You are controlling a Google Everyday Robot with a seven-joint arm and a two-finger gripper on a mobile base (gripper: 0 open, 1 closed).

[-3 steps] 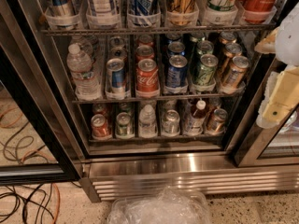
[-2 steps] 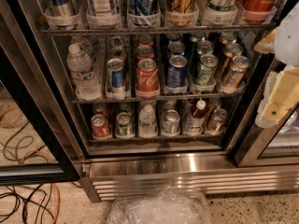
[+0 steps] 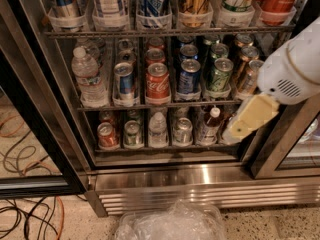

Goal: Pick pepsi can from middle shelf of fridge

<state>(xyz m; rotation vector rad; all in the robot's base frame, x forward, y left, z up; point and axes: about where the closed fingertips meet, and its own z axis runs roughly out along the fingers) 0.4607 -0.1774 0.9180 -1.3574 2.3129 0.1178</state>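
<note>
The fridge (image 3: 165, 181) stands open, with a black door frame and a steel base. The middle shelf (image 3: 160, 105) holds lanes of short cans. The pepsi can (image 3: 189, 77), dark blue with a silver top, stands at the front of its lane, right of the red Coca-Cola can (image 3: 157, 82) and left of a green can (image 3: 219, 74). My gripper (image 3: 246, 119), white with a pale yellow end, hangs at the right. It is in front of the shelf's right end, below and right of the pepsi can, and apart from it.
On the middle shelf a silver-and-blue can (image 3: 124, 82) and a water bottle (image 3: 88, 77) stand at the left, and a brown can (image 3: 247, 77) at the right. The top shelf holds tall cans and the bottom shelf small cans and bottles. Crumpled clear plastic (image 3: 172, 223) and cables (image 3: 30, 216) lie on the floor.
My gripper has moved left and slightly down, from the right door frame into the fridge opening. The cans have not moved.
</note>
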